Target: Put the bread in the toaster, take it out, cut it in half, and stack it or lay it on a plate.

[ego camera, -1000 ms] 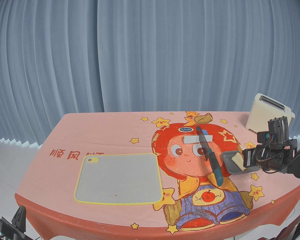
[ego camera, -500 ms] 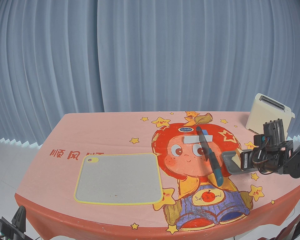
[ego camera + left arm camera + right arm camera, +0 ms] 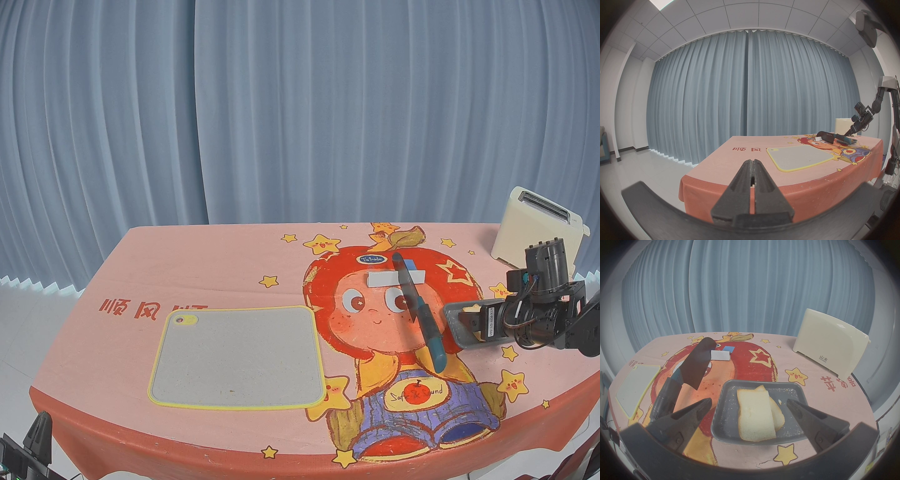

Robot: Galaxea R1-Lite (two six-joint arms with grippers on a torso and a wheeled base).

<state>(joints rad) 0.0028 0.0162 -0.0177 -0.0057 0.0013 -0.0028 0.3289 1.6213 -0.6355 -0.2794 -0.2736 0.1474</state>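
Two slices of bread lie overlapping in a grey tray at the table's right side. My right gripper hangs open just above them, one finger on each side of the slices. In the head view that gripper covers most of the tray. The cream toaster stands behind it at the far right corner, its slots empty. A knife with a dark blade and teal handle lies left of the tray. My left gripper is shut and empty, off the table's left end.
A grey cutting board with a yellow rim lies at the front left of the pink printed tablecloth. A small white card and a blue card lie under the knife's tip. The table edge is well behind the tray.
My right gripper has opened over the tray and now hides most of the bread in the head view. The left arm has kept still.
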